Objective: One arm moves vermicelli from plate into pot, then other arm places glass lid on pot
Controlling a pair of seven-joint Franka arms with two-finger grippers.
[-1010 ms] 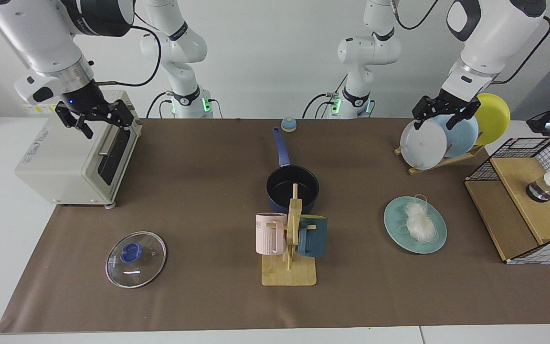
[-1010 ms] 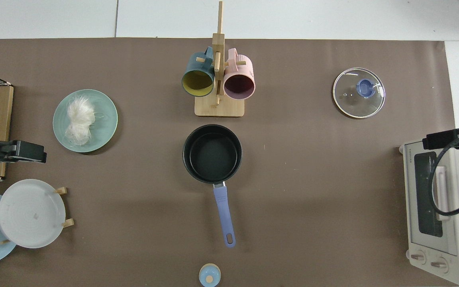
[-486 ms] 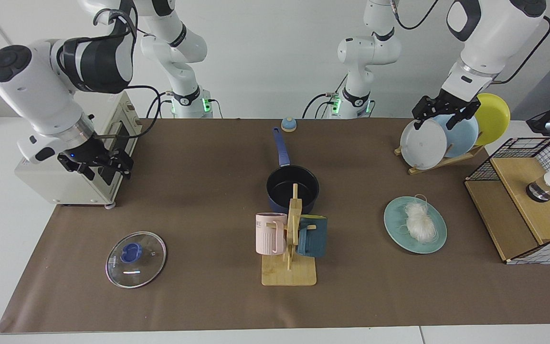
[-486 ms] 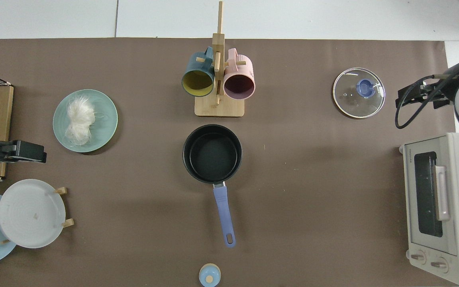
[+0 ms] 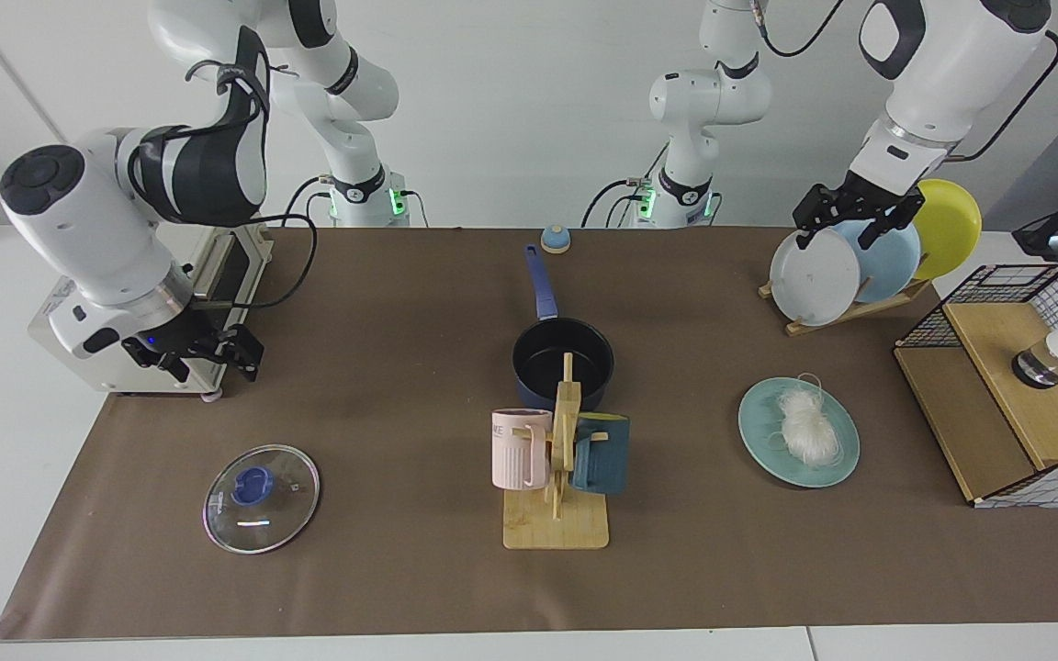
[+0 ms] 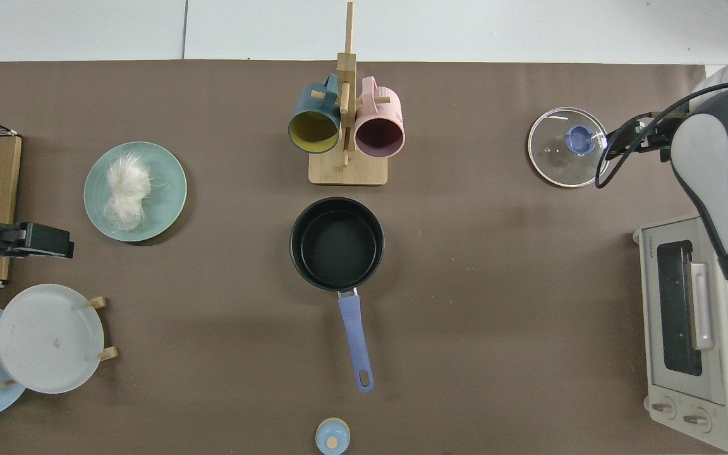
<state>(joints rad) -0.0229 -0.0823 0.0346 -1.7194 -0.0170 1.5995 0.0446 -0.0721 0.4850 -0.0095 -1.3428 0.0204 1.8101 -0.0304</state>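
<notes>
The glass lid (image 5: 261, 498) (image 6: 569, 146), with its blue knob, lies flat on the brown mat. My right gripper (image 5: 203, 356) (image 6: 617, 140) hangs open and empty behind it in front of the toaster; from above it overlaps the lid's edge. The dark blue pot (image 5: 563, 358) (image 6: 337, 243) stands empty mid-table. White vermicelli (image 5: 807, 427) (image 6: 126, 189) rests on the teal plate (image 5: 761, 431) (image 6: 168, 189). My left gripper (image 5: 846, 229) (image 6: 42, 240) waits open above the upright plates.
A toaster oven (image 5: 70, 321) (image 6: 686, 328) sits beside the right arm. A wooden mug tree (image 5: 557, 459) (image 6: 345, 120) with two mugs stands in front of the pot. A rack of upright plates (image 5: 818, 275) and a wire basket (image 5: 1007, 386) flank the teal plate.
My right arm has swung down and forward from above the toaster to a spot near the glass lid. The left arm and all objects have stayed put.
</notes>
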